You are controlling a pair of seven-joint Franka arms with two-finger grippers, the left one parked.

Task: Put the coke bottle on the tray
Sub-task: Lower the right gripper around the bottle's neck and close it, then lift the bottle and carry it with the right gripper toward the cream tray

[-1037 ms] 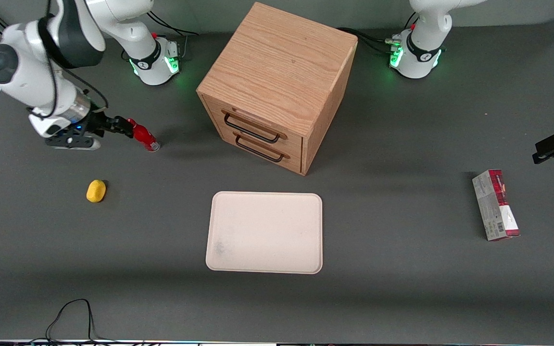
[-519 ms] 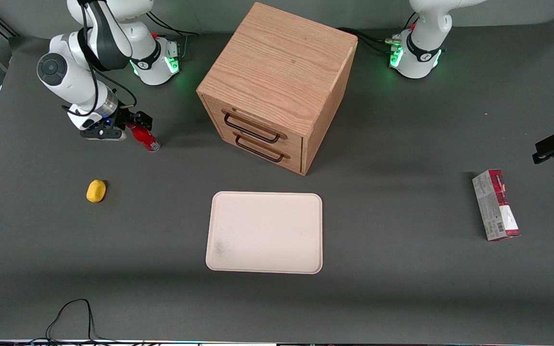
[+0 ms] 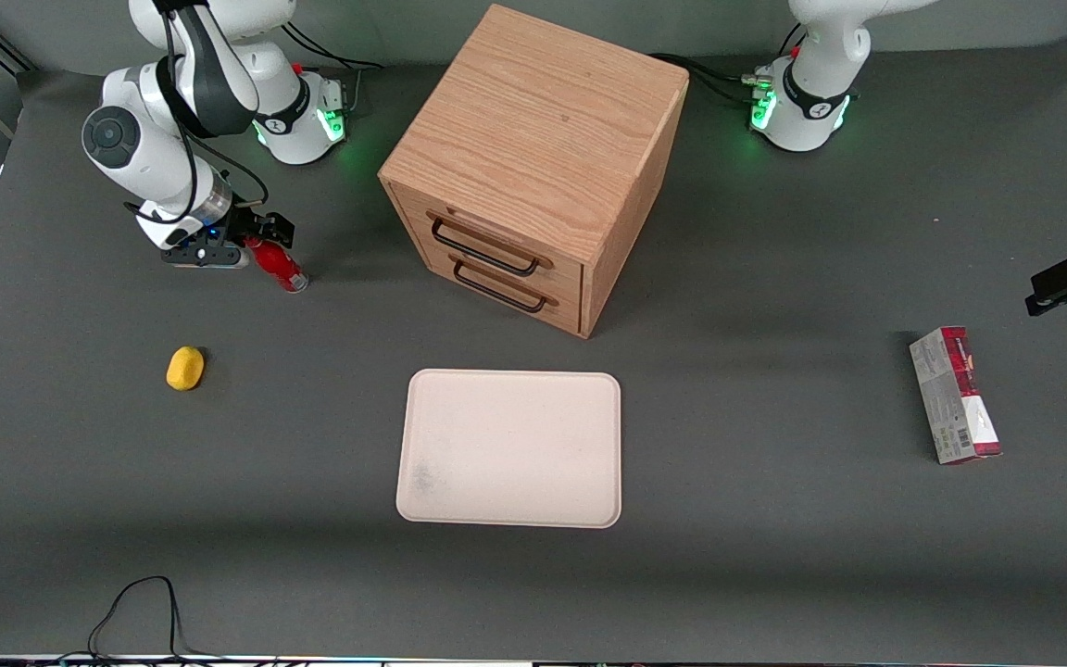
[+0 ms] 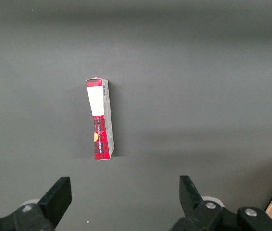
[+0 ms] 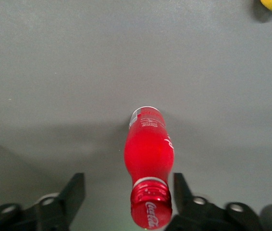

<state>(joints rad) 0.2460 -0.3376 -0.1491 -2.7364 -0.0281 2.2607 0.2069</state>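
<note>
A dark grey tabletop [image 3: 774, 556] fills the scene, a loop of black cable [image 3: 140, 611] lying at its nearest edge. The cream tray [image 3: 510, 448], smudged in one corner, sits nearer the front camera than the gripper [image 3: 260, 243] and toward the parked arm's end from it. A yellow lemon [image 3: 185, 368] lies nearer the camera than the gripper too, close by. The gripper itself hangs low over the table, its 2 fingers [image 5: 76, 190] spread apart on either side of the upright coke bottle [image 5: 148, 163], not touching it. A 2-drawer wooden cabinet [image 3: 533, 167] stands toward the parked arm's end from the gripper, and a red-and-grey carton [image 3: 955, 396] lies farther that way.
</note>
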